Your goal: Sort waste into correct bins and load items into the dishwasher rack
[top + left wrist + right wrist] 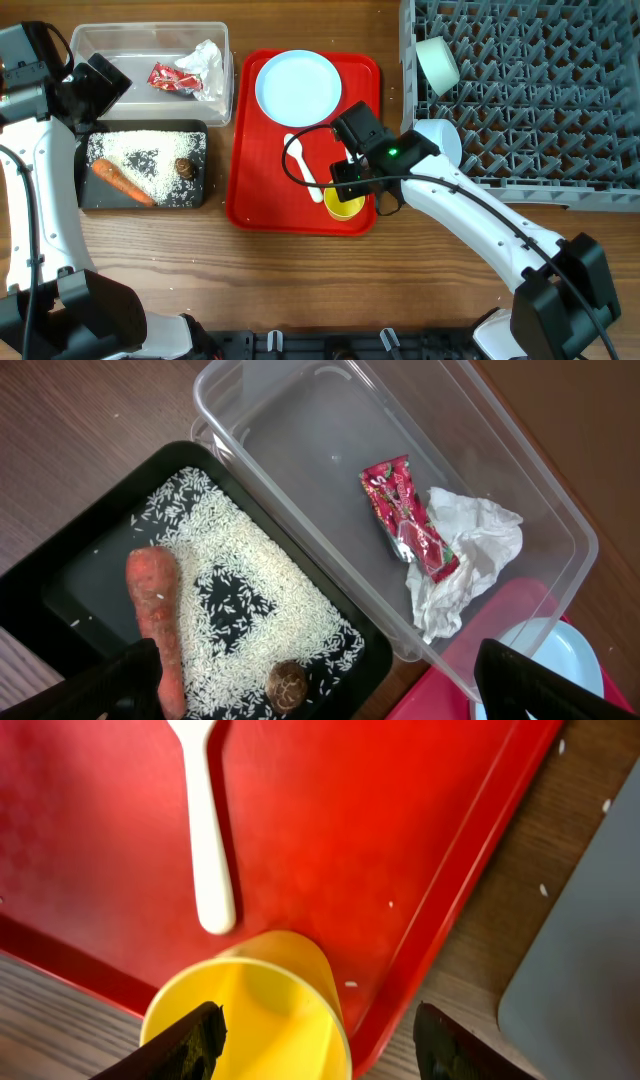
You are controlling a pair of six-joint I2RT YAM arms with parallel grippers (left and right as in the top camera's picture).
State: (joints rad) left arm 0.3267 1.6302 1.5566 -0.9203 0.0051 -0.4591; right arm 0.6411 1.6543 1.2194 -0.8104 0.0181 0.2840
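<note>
Right wrist view: small yellow plastic cup (250, 1020) sits in corner of flat red plastic tray (330, 840), just past handle end of white plastic spoon (205, 830). Right gripper (320, 1035) jaws open, straddling cup; one finger at rim, other apart. Red tray on wooden worktop (50, 1000). Left gripper (320, 685) jaws wide open above black rectangular tray (70, 600) and clear plastic rectangular tub (300, 450).

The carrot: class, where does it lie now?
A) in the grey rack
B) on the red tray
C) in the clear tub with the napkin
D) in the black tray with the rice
D: the carrot lies in the black tray, beside the rice grains.
</note>
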